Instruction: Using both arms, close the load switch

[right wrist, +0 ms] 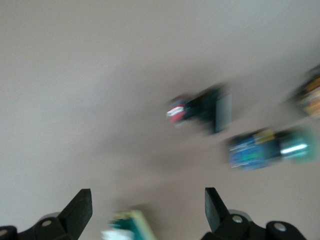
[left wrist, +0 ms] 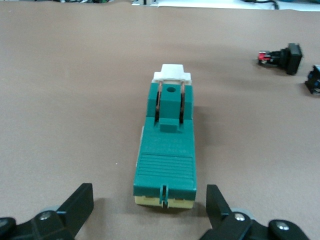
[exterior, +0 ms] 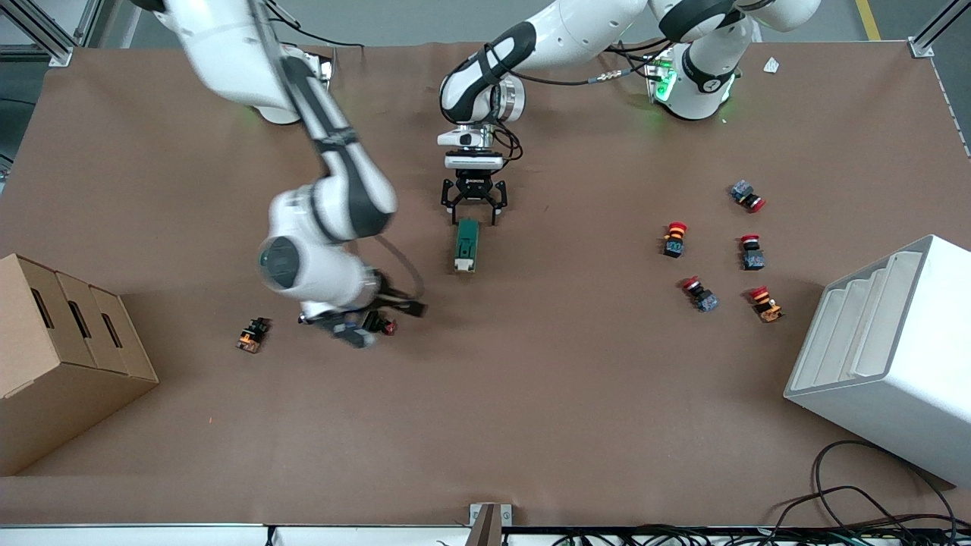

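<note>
The front view looks down from high across the table, facing both arm bases and taking in the whole surface. The left wrist view sits low and close over the load switch, which the front view shares. The right wrist view looks closely down at blurred push buttons.

Table: brown covering, evenly lit
Cardboard box: right arm's end
White stepped bin: left arm's end
Cables: near edge
</note>
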Motion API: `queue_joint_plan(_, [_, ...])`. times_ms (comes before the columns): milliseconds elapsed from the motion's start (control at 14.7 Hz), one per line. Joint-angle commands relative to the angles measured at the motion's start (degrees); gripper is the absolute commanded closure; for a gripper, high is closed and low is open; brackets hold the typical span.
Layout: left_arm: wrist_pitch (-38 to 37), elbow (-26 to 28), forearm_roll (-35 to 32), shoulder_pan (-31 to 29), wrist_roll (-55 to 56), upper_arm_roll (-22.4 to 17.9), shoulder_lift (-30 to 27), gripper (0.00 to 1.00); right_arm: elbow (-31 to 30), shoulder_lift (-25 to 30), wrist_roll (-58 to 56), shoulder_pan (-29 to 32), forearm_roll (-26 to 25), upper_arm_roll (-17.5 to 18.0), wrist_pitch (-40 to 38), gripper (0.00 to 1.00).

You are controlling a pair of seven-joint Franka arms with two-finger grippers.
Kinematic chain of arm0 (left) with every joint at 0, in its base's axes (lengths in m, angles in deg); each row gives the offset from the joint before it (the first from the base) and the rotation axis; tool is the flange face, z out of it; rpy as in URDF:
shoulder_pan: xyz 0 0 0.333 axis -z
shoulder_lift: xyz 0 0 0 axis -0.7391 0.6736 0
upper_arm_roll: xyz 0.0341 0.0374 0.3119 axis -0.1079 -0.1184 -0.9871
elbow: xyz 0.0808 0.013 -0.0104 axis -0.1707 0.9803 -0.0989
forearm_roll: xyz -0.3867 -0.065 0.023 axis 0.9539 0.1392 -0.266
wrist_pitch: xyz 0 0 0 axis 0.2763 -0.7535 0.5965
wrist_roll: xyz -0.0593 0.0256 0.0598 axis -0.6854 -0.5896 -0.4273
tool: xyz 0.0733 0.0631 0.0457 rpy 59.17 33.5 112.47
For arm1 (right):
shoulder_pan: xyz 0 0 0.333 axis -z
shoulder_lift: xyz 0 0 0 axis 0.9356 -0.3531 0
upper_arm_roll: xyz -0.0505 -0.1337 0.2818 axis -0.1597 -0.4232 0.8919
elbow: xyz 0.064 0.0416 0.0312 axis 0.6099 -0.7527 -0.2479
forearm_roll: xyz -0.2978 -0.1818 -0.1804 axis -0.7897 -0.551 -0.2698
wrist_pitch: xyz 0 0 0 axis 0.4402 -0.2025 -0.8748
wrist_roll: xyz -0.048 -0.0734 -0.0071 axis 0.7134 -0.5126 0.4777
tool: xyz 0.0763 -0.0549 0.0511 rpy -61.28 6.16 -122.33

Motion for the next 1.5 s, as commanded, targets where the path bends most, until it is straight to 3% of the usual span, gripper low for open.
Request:
queue_joint_plan(0, [-0.07, -1.85, 4.83, 0.00, -2.46, 0.16, -0.63, 0.00, -2.09, 5.80, -13.21, 0.57, -6.45, -6.69, -7.55, 0.00])
queue_joint_plan(340, [-0.07, -7.38, 18.79, -0.17, -11.85, 0.69, -4.06, 0.00, 5.10, 8.88, -29.23, 0.57, -17.01, -18.30, -21.61, 0.00])
queue_joint_plan(681, [-1.55, -19.31, 32.33, -2.96, -20.36, 0.34, -4.50, 0.00, 12.40, 8.89, -40.24, 0.66, -16.67, -30.96, -30.32, 0.00])
queue_joint_plan(953, [-5.51, -26.98, 40.08, -7.89, -33.55, 0.43, -5.20, 0.00, 20.13, 8.27, -40.07, 0.75, -18.69, -31.15, -38.67, 0.00])
queue_joint_plan(1157, [-6.23, -27.43, 44.74, -13.69, -42.69, 0.43, -9.58, 0.00, 21.11, 8.27, -39.63, 1.89, -17.81, -30.81, -38.60, 0.00])
queue_joint_plan(1429, [-7.45, -27.34, 51.77, -21.42, -55.52, 0.34, -15.91, 0.00, 21.20, 8.97, -39.72, -1.19, -16.41, -30.98, -39.21, 0.00])
